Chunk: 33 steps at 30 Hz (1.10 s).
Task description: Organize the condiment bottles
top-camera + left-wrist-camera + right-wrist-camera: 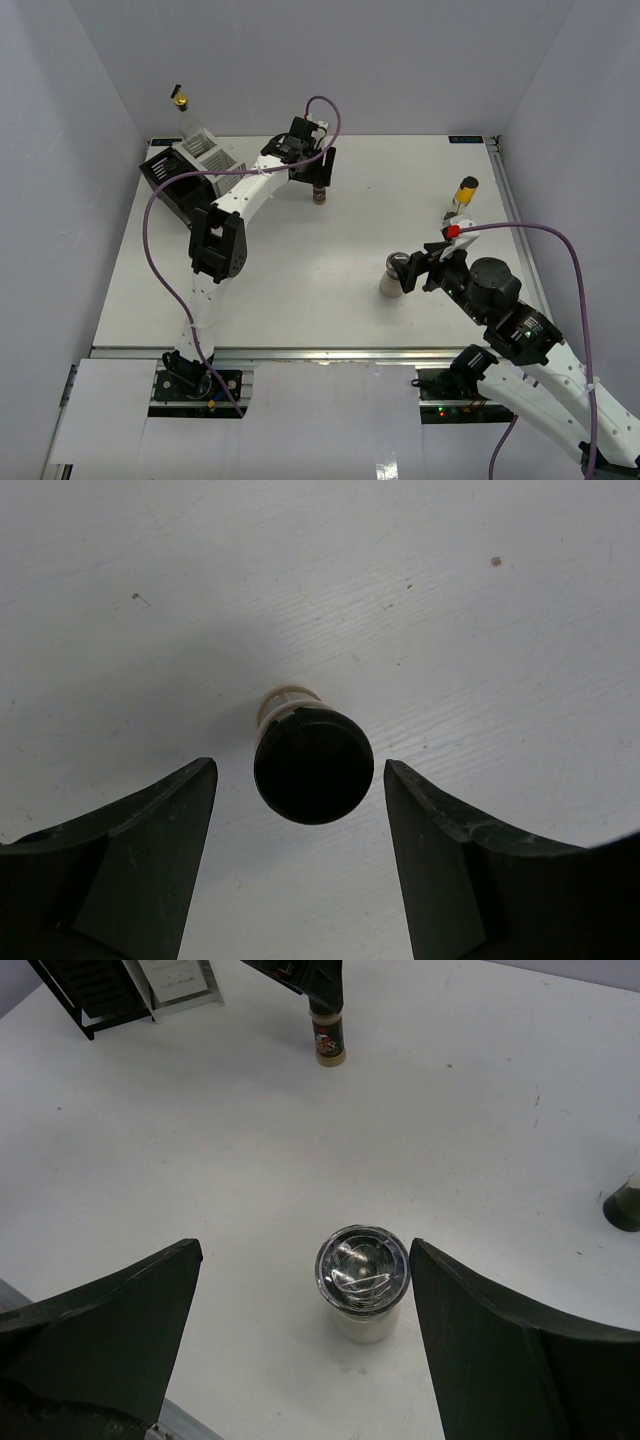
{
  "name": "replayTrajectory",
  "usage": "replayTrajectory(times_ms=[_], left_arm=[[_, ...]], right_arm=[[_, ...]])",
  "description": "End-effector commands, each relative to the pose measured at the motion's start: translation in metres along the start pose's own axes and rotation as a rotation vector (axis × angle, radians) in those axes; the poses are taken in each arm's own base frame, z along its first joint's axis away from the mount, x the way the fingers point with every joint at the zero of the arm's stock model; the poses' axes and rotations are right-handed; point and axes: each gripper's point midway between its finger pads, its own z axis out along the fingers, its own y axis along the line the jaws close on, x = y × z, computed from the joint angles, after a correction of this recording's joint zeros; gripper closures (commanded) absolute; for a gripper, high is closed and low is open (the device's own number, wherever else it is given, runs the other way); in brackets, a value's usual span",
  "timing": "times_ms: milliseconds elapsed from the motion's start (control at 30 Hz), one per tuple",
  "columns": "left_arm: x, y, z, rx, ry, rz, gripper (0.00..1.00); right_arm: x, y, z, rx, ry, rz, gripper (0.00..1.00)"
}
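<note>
Top external counts four bottles: tall gold-pourer bottle (181,103) by the black rack (165,185) and white rack (212,150), far left; yellow-necked bottle (463,196) far right; spice jar (318,196) between the spread left tool (318,176); cream shaker (391,280) between the spread right tool (405,270), both untouched on the bench (300,290).

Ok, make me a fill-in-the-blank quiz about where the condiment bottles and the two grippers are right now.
1. The short brown spice jar with a dark cap stands between the fingers of the ____ arm.
2. The cream shaker between the right gripper's fingers has a shiny top made of ____.
3. The slim black-capped bottle with a yellow neck stands near the table's ____ edge.
4. The left gripper and right gripper touch nothing; both are ____.
Missing words: left; metal; right; open.
</note>
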Motion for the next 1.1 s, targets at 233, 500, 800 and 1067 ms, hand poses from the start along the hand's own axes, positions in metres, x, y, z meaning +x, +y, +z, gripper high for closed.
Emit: replayTrajectory(times_ms=[233,500,800,1067], left_arm=[[-0.032,-0.002,-0.003,-0.028,-0.102,0.036,0.25],[-0.025,-0.005,-0.001,-0.022,-0.081,0.029,0.45],[-0.018,-0.004,-0.008,-0.036,-0.061,0.015,0.62],[-0.015,0.005,-0.015,-0.088,-0.047,-0.001,1.0]], right_arm=[[-0.008,0.003,0.003,-0.011,-0.028,-0.001,0.09],[-0.007,0.003,0.004,-0.011,-0.023,-0.001,0.09],[-0.008,0.001,0.0,-0.003,-0.034,0.002,0.09],[-0.009,0.0,-0.002,0.002,-0.041,0.005,0.09]])
